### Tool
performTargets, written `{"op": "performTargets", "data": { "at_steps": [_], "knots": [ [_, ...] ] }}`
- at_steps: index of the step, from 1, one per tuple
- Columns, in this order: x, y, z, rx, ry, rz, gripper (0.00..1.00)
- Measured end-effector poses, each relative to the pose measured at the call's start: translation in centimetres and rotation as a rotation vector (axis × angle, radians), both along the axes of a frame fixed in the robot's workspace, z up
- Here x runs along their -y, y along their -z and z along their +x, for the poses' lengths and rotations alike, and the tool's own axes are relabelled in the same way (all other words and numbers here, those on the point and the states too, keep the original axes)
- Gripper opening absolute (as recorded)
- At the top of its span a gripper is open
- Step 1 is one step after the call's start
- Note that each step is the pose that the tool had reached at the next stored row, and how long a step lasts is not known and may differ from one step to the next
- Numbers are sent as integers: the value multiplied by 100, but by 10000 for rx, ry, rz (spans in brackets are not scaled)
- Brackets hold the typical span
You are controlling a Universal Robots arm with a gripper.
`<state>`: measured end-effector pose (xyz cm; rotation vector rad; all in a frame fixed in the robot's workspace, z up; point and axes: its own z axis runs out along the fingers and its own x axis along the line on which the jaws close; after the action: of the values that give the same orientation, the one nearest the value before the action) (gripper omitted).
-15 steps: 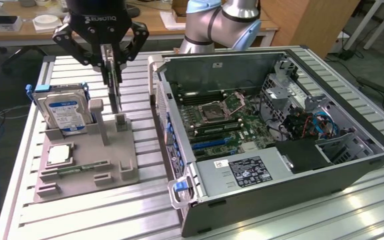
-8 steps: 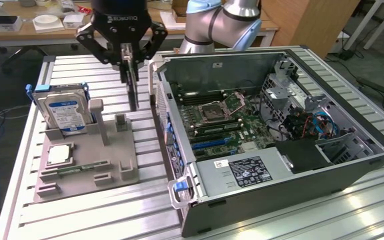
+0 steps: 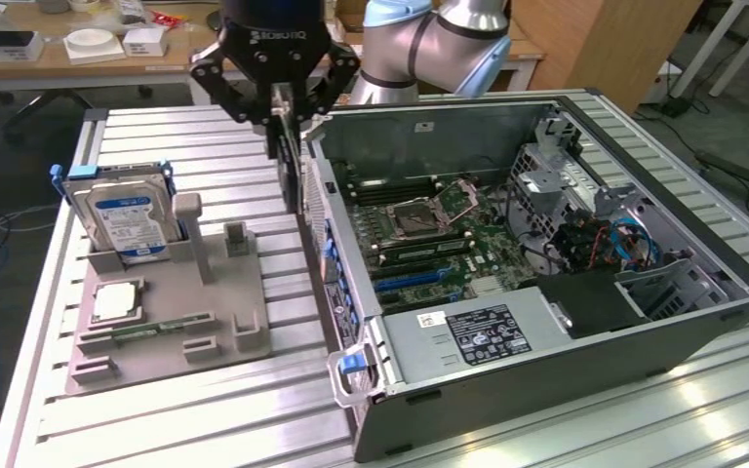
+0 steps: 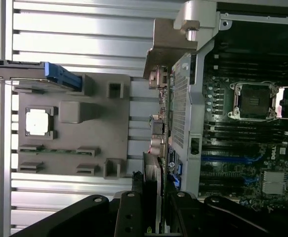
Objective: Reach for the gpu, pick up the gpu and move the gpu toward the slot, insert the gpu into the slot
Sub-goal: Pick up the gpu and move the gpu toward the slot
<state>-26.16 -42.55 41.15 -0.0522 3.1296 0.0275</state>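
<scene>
My gripper (image 3: 282, 119) is shut on the gpu (image 3: 288, 171), a thin dark card that hangs edge-on below the fingers. It is held above the table, just outside the rear wall of the open computer case (image 3: 348, 292), near the case's back corner. In the wrist view the gpu's edge (image 4: 152, 190) runs between the black fingers (image 4: 129, 217). The slot (image 3: 413, 276) is a blue strip on the green motherboard inside the case, and it shows in the wrist view as blue lines (image 4: 227, 159) beyond the case's perforated rear panel.
A grey fixture (image 3: 225, 312) lies on the ribbed aluminium table (image 3: 167, 419), at the exterior view's left. It carries an upright hard drive (image 3: 128, 219), a processor chip (image 3: 114, 302) and a green memory stick (image 3: 160, 327). The power supply (image 3: 479, 336) and processor socket (image 3: 424, 214) sit inside the case.
</scene>
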Motion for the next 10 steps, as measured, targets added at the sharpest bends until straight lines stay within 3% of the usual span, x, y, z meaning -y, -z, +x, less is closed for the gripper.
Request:
{"op": "performTargets", "data": {
  "at_steps": [10],
  "knots": [
    [0,1,333,1,-10,3,27]
  ]
}}
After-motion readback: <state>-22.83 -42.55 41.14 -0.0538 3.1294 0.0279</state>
